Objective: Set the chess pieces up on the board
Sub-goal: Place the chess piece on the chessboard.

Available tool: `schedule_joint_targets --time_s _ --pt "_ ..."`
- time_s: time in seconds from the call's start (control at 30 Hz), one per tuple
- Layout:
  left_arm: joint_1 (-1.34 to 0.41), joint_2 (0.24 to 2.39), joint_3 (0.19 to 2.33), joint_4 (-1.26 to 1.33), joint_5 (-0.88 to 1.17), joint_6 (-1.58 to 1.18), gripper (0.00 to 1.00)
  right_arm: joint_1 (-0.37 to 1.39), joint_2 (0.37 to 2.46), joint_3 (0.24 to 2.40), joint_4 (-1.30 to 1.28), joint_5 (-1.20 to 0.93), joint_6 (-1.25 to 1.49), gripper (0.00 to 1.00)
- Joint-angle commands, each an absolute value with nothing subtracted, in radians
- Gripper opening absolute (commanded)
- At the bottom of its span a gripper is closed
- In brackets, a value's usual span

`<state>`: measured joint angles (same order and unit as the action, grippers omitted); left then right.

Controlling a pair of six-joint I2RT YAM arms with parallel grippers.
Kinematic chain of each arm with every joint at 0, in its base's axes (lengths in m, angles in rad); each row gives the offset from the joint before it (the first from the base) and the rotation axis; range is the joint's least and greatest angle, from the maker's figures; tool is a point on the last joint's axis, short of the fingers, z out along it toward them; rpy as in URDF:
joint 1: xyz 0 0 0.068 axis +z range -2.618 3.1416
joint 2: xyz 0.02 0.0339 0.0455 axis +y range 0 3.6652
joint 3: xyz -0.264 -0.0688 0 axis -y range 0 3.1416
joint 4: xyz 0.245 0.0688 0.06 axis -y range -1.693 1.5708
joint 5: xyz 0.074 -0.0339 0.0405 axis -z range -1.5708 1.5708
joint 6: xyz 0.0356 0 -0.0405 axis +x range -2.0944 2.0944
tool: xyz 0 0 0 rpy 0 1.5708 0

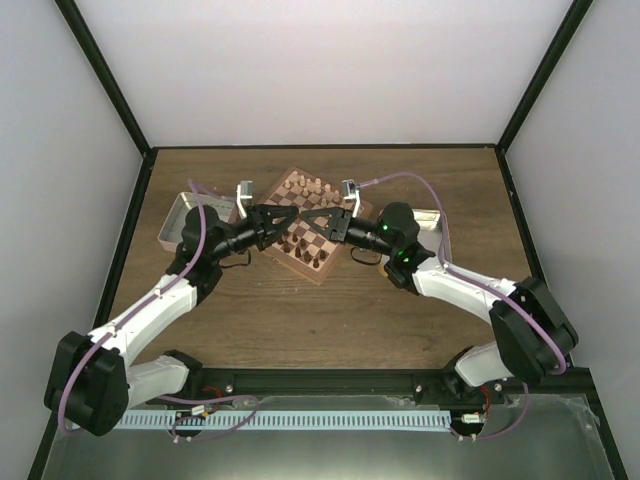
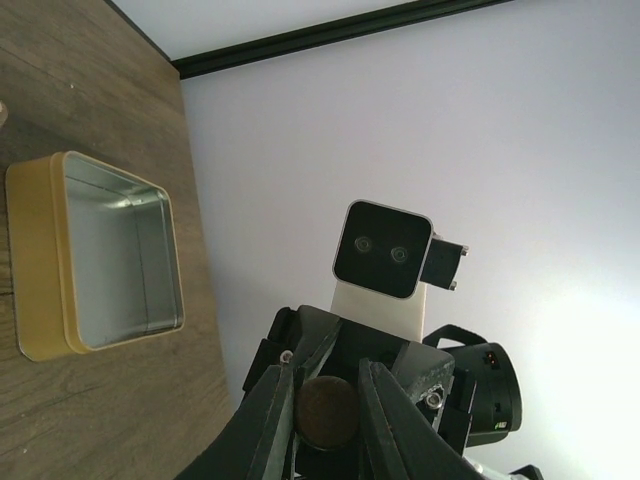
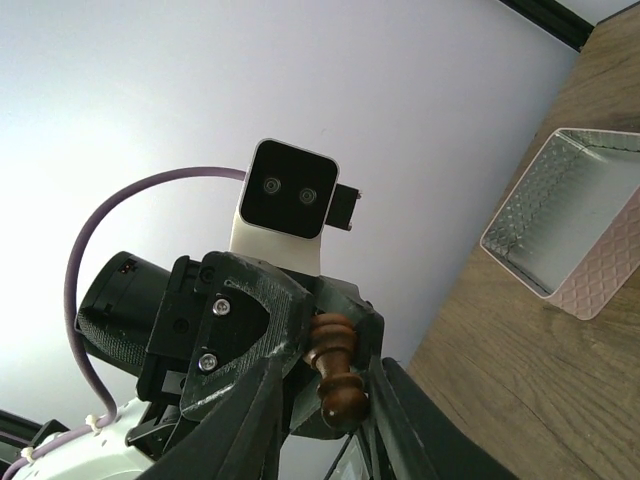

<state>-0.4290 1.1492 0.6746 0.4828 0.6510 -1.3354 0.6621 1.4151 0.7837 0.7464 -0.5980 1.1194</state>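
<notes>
- Dark brown wood: a chess piece (image 3: 335, 370) hangs mid-air at centre frame above the board (image 1: 283, 258), clamped at its base by the left gripper (image 2: 325, 378).
- The right gripper (image 3: 335, 392) brackets it; we cannot tell whether its fingers grip.
- We read this as a handover, likely to stand the piece upright.

The board (image 1: 318, 272) sits cornerwise on the counter (image 1: 340, 320), with pale pieces (image 1: 305, 186) along its far edge and dark chess pieces (image 1: 312, 256) nearer. Above it, the left arm's fingers (image 1: 285, 214) and the right arm's fingers (image 1: 308, 221) meet tip to tip. A metal tin (image 1: 178, 222) lies left of the board.
</notes>
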Motion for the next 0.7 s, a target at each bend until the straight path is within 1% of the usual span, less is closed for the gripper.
schedule_joint_targets --time_s 0.0,0.1,0.27,0.33,0.37,0.4,0.47,0.5,0.57,0.67 --pt "-0.432 1.159 0.656 0.493 0.642 -1.341 0.13 0.683 1.43 0.807 0.805 -0.599 1.13 0.26" --pt "-0.432 1.16 0.657 0.498 0.642 -1.341 0.13 0.691 1.44 0.805 0.816 -0.601 1.137 0.24" --pt "-0.431 1.156 0.654 0.481 0.638 -1.322 0.13 0.695 1.429 0.797 0.816 -0.569 1.141 0.08" --pt "-0.431 1.147 0.655 0.45 0.623 -1.296 0.16 0.695 1.415 0.799 0.78 -0.546 1.129 0.05" --pt "-0.432 1.139 0.656 0.422 0.609 -1.273 0.19 0.694 1.408 0.806 0.744 -0.538 1.112 0.04" --pt "-0.433 1.131 0.658 0.387 0.592 -1.244 0.23 0.696 1.4 0.816 0.698 -0.53 1.094 0.04" --pt "-0.431 1.111 0.669 0.277 0.541 -1.163 0.36 0.695 1.383 0.848 0.58 -0.515 1.035 0.03" --pt "-0.431 1.101 0.677 0.218 0.511 -1.111 0.4 0.694 1.38 0.874 0.495 -0.503 0.996 0.02" --pt "-0.429 1.084 0.69 0.102 0.441 -1.015 0.44 0.686 1.389 0.948 0.283 -0.491 0.895 0.02" --pt "-0.425 1.054 0.71 -0.038 0.332 -0.881 0.48 0.673 1.432 1.08 -0.036 -0.447 0.705 0.04"
